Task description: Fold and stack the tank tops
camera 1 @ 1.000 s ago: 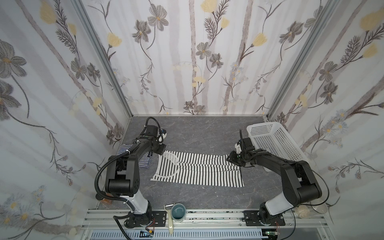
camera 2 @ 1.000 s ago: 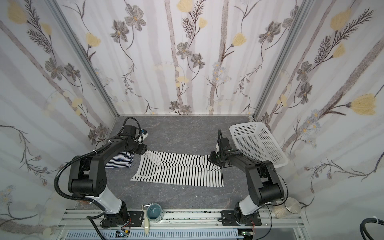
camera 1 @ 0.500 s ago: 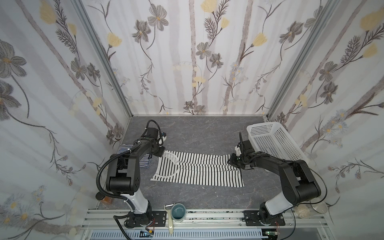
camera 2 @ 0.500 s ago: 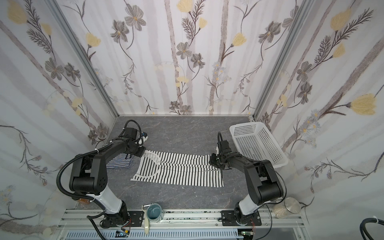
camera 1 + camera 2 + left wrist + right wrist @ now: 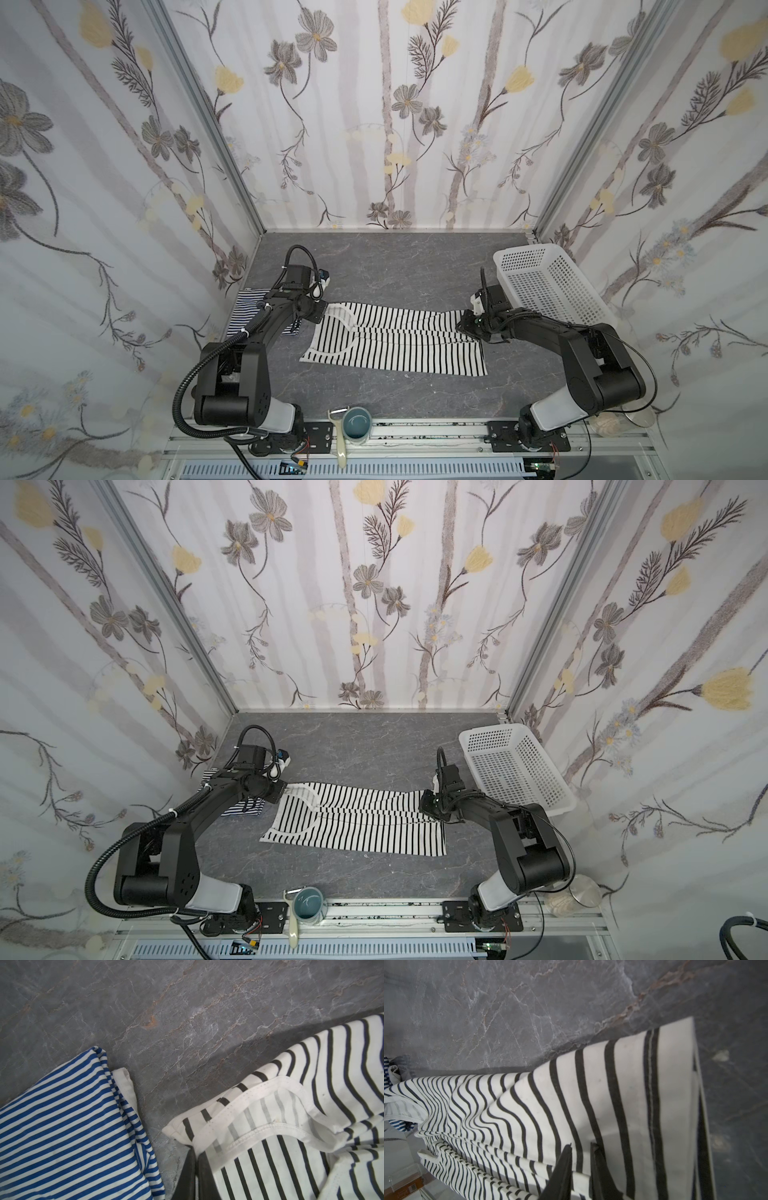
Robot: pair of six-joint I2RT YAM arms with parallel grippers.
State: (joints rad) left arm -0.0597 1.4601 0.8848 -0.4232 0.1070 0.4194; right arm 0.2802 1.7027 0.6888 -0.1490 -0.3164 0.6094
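In both top views, the white tank top with wide black stripes [image 5: 395, 345] lies lengthwise across the middle of the grey marbled tabletop [image 5: 395, 266], with its neck end toward frame left. The left gripper [image 5: 320, 311] sits at the garment's upper-left strap and the right gripper [image 5: 463, 326] at its upper-right hem corner. From here both sets of jaws are hidden under the wrists. At middle left lies the folded tank top with fine navy-and-white stripes [image 5: 245, 316], which the left arm covers for the most part. A white perforated plastic basket [image 5: 540, 282] stands at the right of the frame, near the right gripper.

In the left wrist view, the frame edge cuts off the left gripper's dark fingers [image 5: 185, 1178]. They are pressed almost together, and the white-trimmed strap of the black-striped top runs in between them, so they are clamped on it. The navy-striped top lies just beside it, and a strip of bare tabletop separates the two. The frame crops both garments.

In the right wrist view, the right gripper's fingers [image 5: 562, 1172] stand a narrow gap apart with a fold of the black-striped top pinched between them. The hem beyond is blurred and lifts off the tabletop, casting a shadow. Only a sliver of the navy-striped top shows, at the frame's edge.
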